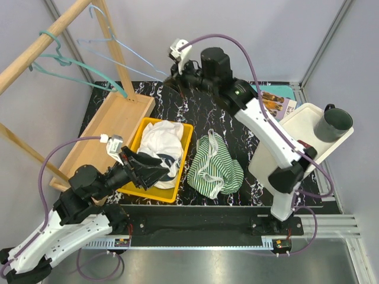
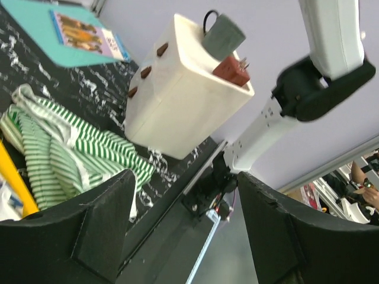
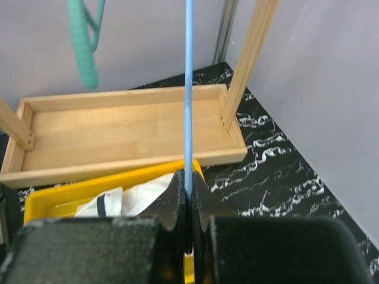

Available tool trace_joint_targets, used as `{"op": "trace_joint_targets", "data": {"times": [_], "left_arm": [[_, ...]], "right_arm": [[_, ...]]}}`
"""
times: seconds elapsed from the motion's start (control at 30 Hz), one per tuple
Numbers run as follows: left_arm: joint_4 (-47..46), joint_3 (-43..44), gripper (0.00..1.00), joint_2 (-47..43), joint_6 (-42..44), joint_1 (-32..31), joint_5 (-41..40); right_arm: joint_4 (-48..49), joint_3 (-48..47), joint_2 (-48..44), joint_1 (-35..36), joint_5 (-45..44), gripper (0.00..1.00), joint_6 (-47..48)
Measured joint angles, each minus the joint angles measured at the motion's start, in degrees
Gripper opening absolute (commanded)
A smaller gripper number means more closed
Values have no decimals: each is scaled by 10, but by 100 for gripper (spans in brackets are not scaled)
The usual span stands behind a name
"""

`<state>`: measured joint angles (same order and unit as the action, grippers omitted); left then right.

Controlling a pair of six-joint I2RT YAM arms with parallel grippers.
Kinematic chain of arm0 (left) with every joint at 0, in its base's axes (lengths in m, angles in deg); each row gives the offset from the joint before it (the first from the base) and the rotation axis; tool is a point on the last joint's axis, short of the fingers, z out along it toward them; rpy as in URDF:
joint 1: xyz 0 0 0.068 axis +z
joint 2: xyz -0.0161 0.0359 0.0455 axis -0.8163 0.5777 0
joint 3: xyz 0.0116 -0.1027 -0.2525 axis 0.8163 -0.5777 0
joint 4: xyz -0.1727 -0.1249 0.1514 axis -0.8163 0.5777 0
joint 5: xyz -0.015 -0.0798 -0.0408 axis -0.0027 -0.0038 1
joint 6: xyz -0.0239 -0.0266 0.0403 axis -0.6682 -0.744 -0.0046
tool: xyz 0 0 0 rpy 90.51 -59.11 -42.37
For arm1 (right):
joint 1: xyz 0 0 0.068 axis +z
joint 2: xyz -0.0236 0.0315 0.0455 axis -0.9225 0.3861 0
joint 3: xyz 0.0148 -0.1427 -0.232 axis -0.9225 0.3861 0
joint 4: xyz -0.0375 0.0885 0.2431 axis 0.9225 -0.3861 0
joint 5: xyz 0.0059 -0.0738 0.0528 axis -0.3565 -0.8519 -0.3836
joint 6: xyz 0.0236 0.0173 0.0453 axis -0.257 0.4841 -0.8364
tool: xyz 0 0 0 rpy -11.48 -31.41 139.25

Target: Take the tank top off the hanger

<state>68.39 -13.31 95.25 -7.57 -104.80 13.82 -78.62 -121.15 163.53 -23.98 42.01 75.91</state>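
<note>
Green-striped tank top (image 1: 214, 165) lies crumpled on the table (image 1: 198, 109), seemingly free (removal looks done). Right gripper (image 3: 188, 195) pinches the blue wire hanger (image 3: 189, 89); left gripper (image 2: 183, 228) gapes, empty. Next: release the hanger.

A yellow bin (image 1: 172, 122) of white clothes (image 1: 161, 142) sits on a black marbled mat (image 1: 207, 115), just beside the shallow tray base (image 1: 109, 130) of a wooden rack (image 1: 114, 47) whose rail (image 1: 35, 47) slants across the upper left. At the mat's right edge stands a cream box (image 2: 177, 106) holding a dark green cup (image 1: 333, 123) and a reddish block (image 2: 232, 70) — beyond it lies a teal sheet (image 2: 32, 23) with a picture booklet (image 2: 83, 31) on top.
</note>
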Motion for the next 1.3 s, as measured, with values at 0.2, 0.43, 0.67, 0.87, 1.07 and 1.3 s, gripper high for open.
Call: {"op": "trace_joint_targets", "data": {"times": [0.2, 0.43, 0.67, 0.87, 1.07, 1.3], "left_arm": [[50, -8, 73, -64, -7, 0, -10], [73, -10, 73, -109, -11, 0, -20], [101, -17, 73, -126, -19, 0, -27], [112, -20, 73, -146, -23, 0, -31], [130, -20, 73, -148, -24, 0, -32], [142, -18, 73, -154, -24, 0, -32]], "right_arm": [[-69, -291, 195, 0, 35, 0, 9], [-80, -394, 294, 0, 65, 0, -3], [-23, -406, 331, 17, 62, 0, -7], [35, -405, 357, 53, 51, 0, -10], [83, -406, 382, 64, 46, 0, -16], [101, -405, 417, 70, 25, 0, -21]]}}
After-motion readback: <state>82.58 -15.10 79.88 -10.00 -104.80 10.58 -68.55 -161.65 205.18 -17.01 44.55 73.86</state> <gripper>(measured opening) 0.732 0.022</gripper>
